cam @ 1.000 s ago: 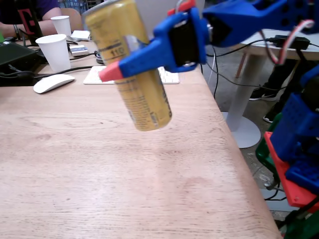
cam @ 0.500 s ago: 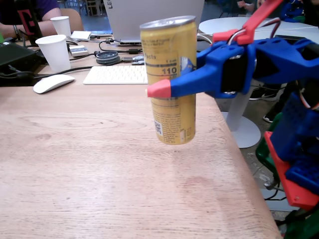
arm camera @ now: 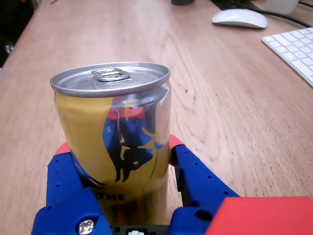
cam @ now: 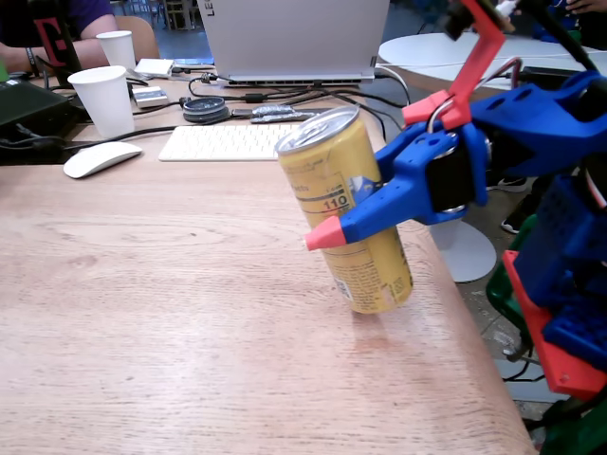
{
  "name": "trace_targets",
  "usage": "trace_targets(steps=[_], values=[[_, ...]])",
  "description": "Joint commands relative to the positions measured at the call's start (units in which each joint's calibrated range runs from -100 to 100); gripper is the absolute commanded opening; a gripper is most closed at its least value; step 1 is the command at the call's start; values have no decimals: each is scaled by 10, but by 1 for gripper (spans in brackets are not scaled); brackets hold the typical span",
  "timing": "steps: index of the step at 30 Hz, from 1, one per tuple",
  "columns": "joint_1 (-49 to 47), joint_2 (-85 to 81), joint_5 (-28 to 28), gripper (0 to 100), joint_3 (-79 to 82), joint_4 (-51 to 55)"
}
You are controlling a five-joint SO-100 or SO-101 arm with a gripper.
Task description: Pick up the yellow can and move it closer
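Note:
The yellow can [cam: 351,213] stands near the wooden table's right edge in the fixed view, tilted with its silver top leaning left. My blue gripper [cam: 328,216] with red fingertips is shut on its middle; one finger [cam: 365,220] crosses the front and the other is hidden behind the can. The can's lower rim is at or just above the wood, and I cannot tell which. In the wrist view the can [arm camera: 115,142] fills the space between the gripper's [arm camera: 119,146] two blue fingers, with its pull tab facing up.
Two white paper cups [cam: 104,100] [cam: 117,47], a white mouse [cam: 100,158] [arm camera: 239,18], a keyboard [cam: 228,142] [arm camera: 296,49], cables and a laptop [cam: 294,38] sit at the far side. The table edge [cam: 479,332] runs close to the can's right.

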Motion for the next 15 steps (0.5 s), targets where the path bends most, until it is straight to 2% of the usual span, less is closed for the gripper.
trace_targets(steps=[1, 15], values=[[-2, -29, 0, 12, -3, -4], [-8, -30, 0, 12, -2, -3]])
